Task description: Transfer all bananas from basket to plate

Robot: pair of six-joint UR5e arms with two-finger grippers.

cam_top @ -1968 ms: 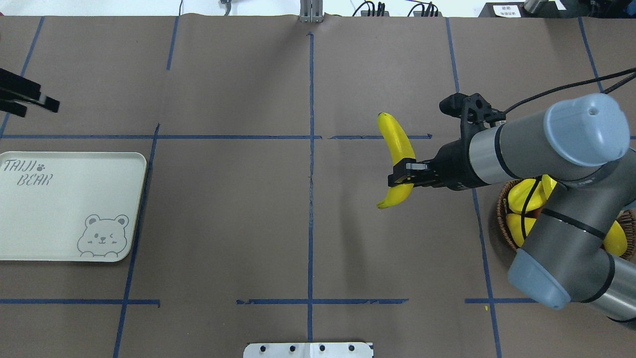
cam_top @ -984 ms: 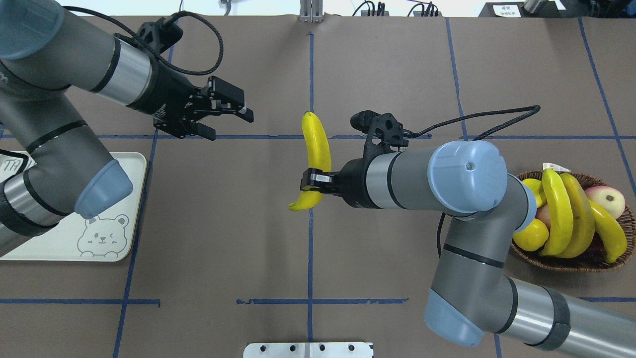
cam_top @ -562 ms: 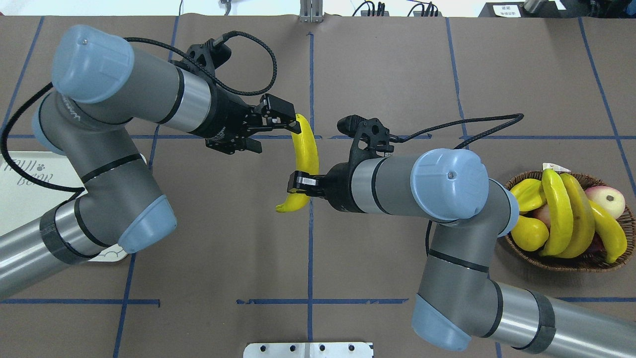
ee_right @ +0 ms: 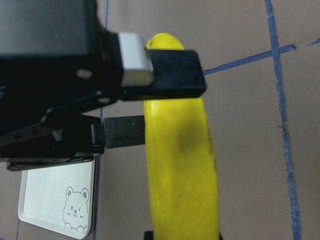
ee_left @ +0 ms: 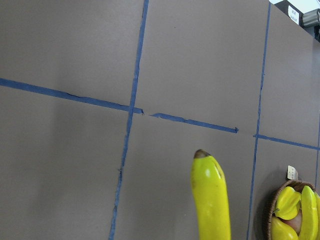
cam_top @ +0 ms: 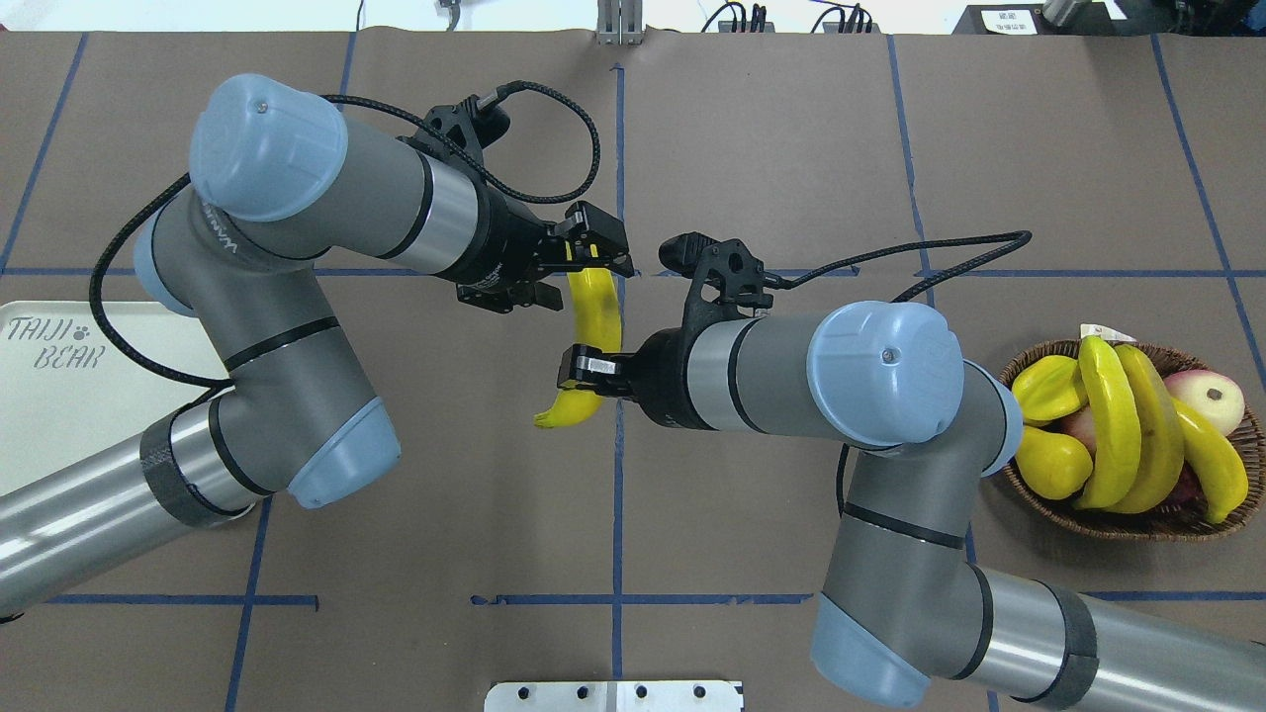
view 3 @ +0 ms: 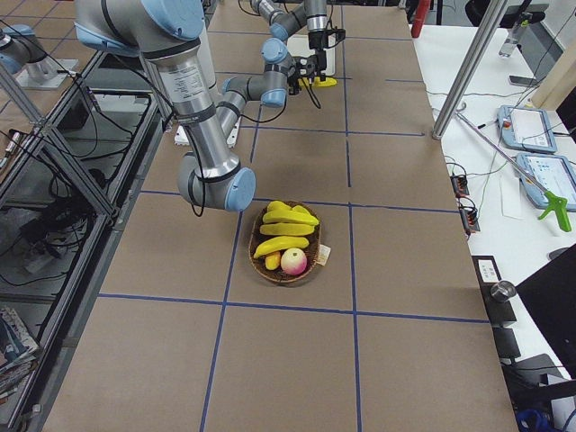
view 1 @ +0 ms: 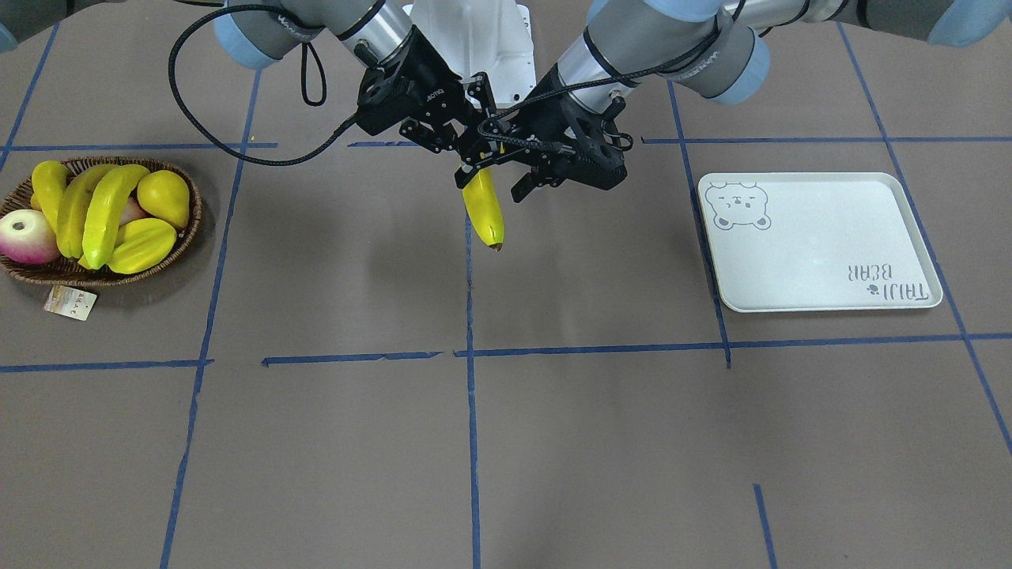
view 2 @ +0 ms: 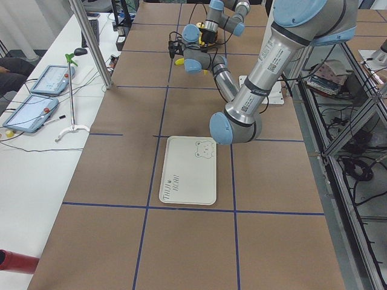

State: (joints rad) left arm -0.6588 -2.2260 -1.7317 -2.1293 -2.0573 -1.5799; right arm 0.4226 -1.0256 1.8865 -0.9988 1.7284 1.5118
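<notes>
One banana (cam_top: pixel 596 316) hangs in mid-air over the table's centre, and my right gripper (cam_top: pixel 586 364) is shut on its lower half. My left gripper (cam_top: pixel 588 282) is open, with one finger on each side of the banana's far end; the right wrist view shows those fingers (ee_right: pixel 165 75) across the banana (ee_right: pixel 180 165). Three more bananas (cam_top: pixel 1113 425) lie in the wicker basket (cam_top: pixel 1118 529) at the right edge. The plate (cam_top: pixel 59 396), a cream tray with a bear print, sits at the left edge, partly under my left arm.
The basket also holds a pear (cam_top: pixel 1053 465), a starfruit (cam_top: pixel 1048 386) and a pinkish apple (cam_top: pixel 1212 391). A paper tag (view 1: pixel 69 303) lies beside the basket. A metal bracket (cam_top: pixel 613 695) sits at the near table edge. Blue tape lines cross the brown table cover.
My right arm carried the banana leftward from beside the basket to the table's centre. My left arm swung in from the left, and its open gripper closed in around the banana's far end.
</notes>
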